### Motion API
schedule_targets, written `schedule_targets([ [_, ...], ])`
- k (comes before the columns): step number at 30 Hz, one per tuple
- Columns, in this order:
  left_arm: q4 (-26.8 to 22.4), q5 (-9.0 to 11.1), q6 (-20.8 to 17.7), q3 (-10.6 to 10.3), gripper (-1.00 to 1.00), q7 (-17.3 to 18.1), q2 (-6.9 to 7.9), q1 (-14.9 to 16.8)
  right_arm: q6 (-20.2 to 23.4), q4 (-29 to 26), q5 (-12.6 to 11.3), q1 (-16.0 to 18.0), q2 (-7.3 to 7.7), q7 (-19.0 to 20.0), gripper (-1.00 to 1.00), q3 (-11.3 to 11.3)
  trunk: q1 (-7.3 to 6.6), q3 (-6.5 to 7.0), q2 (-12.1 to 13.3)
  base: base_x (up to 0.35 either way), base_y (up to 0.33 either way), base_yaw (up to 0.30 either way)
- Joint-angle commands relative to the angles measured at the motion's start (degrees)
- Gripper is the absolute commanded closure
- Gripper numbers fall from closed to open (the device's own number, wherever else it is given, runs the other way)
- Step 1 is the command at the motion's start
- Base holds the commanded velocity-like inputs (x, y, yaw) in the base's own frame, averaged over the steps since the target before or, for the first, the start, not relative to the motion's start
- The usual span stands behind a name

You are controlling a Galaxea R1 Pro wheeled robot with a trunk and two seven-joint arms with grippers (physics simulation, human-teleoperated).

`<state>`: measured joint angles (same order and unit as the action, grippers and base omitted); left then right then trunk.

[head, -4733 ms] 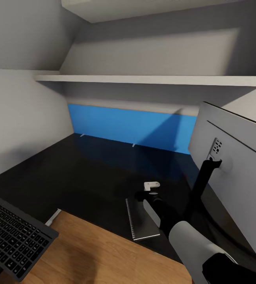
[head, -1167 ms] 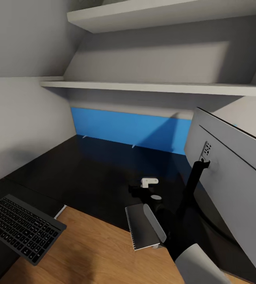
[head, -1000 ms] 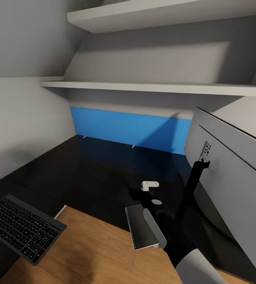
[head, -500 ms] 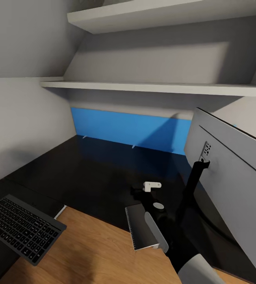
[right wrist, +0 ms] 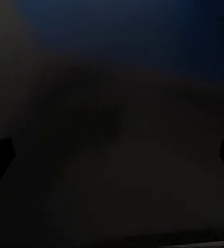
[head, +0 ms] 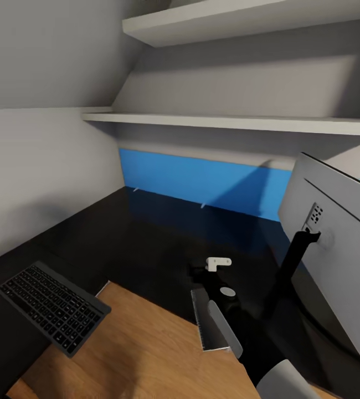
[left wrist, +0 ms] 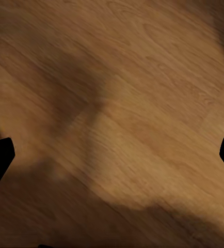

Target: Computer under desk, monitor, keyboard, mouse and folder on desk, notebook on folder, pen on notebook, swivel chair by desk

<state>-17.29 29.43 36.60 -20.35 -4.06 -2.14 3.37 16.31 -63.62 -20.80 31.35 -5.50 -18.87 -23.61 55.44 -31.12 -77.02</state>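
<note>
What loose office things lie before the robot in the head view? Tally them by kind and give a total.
Keyboard: 1
Monitor: 1
Notebook: 1
Total: 3

A home study nook: black desk (head: 135, 244), monitor (head: 340, 244), keyboard (head: 55, 307), white wall shelves (head: 230, 123), wood floor (head: 135, 354).

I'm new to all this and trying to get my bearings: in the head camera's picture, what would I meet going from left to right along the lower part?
Slim dark-keyed keyboard in a charcoal frame → thin grey notebook with a spiral edge → thin black monitor neck → wide monitor's silver-grey back.
</note>
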Motion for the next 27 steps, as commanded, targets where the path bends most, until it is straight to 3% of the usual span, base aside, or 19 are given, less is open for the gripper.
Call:
schedule_targets([
  [1, 0.04, 0.19, 0.2, -0.48, -1.0, -0.43, 0.02, 0.06, 0.17, -0.1, -0.47, 0.02, 0.04, -0.46, -1.0, -0.12, -0.01, -0.08, -0.03, -0.144, -0.027, 0.265],
  [15, 0.06, 0.18, -0.12, -0.48, -1.0, -0.43, 0.02, 0.06, 0.19, -0.44, -0.47, -0.8, 0.12, -0.28, -1.0, -0.12, -0.01, -0.21, -0.03, -0.271, -0.054, 0.197],
  [27, 0.06, 0.18, -0.11, -0.48, -1.0, -0.43, 0.03, 0.06, 0.13, -0.39, -0.47, -0.85, 0.11, -0.28, -1.0, -0.12, -0.01, -0.21, -0.03, -0.326, -0.003, 0.017],
])
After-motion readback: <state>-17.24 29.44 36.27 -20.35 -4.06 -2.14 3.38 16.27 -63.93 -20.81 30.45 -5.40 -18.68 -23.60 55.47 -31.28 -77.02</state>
